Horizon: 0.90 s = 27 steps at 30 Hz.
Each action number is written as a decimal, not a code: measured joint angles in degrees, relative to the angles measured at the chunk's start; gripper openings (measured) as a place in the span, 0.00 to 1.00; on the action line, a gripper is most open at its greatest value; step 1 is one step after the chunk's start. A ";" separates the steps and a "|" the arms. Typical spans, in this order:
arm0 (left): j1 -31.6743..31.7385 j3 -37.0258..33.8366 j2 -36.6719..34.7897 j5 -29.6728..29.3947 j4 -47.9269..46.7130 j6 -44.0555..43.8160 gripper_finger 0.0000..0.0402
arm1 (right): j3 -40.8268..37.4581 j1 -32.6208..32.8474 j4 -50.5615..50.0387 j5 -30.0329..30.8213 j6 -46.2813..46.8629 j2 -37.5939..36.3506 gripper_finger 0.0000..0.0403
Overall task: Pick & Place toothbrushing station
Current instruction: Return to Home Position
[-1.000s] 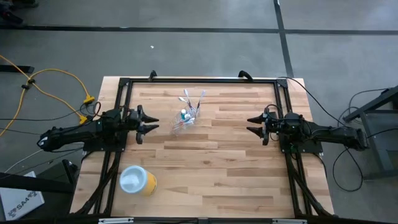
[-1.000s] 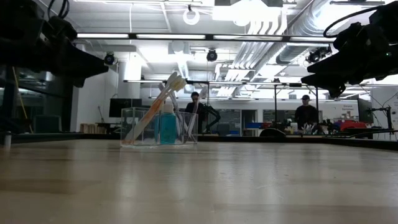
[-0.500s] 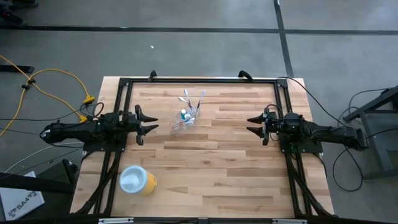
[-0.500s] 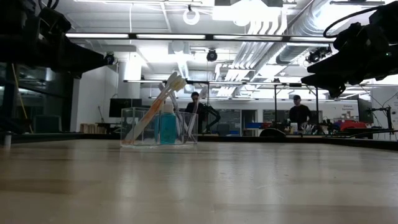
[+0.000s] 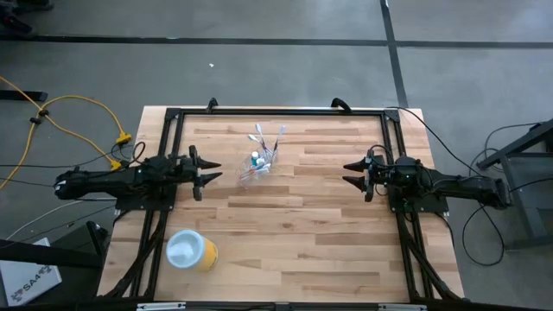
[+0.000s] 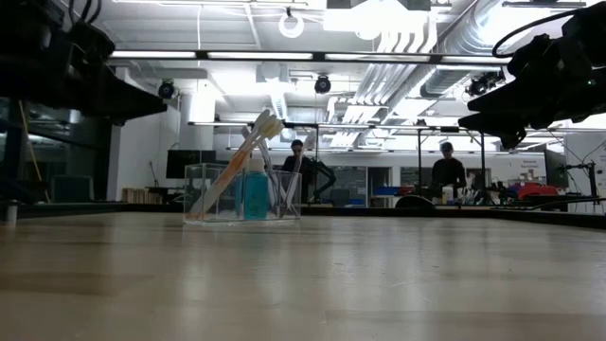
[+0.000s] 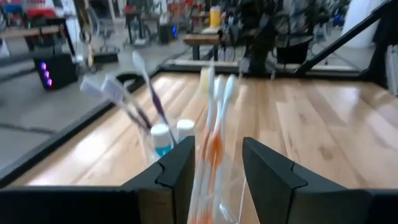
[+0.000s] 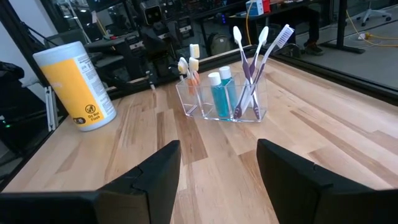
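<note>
The toothbrushing station [image 5: 259,161] is a clear plastic holder that stands on its base on the wooden table, left of centre toward the far side. In it, white, orange and purple toothbrushes [image 8: 255,62] lean on the rim, and two blue tubes [image 8: 222,93] stand upright. My left gripper [image 5: 210,172] hovers open just left of the station and points level at it; the left wrist view shows the holder [image 7: 211,149] between the fingers but apart from them. My right gripper [image 5: 352,174] waits open to the station's right, facing it.
A yellow canister with a pale top [image 5: 191,250] stands near the table's front left, also in the right wrist view [image 8: 78,84]. A black frame [image 5: 276,111] runs along the table's edges. Bare wood lies between the station and my right gripper. People show in the room beyond [image 6: 445,175].
My left arm has swung a little, so it now lies more squarely across the table, and its gripper has rolled slightly about its own pointing line. It has stayed in the same spot beside the station, with the gap between its fingers unchanged.
</note>
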 joint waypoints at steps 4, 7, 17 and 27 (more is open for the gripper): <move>0.91 0.00 2.68 0.00 0.04 -1.84 0.32 | 0.00 0.00 0.01 -0.01 0.02 0.00 0.51; 1.25 0.00 2.82 0.02 0.80 -1.86 0.32 | 0.00 0.00 0.02 0.00 0.02 0.00 0.51; 1.24 0.00 2.78 0.07 1.34 -2.06 0.32 | 0.00 0.00 0.00 -0.02 0.02 0.00 0.51; 1.24 0.00 2.78 0.07 1.57 -2.26 0.32 | -0.02 0.00 0.02 -0.04 0.02 0.00 0.51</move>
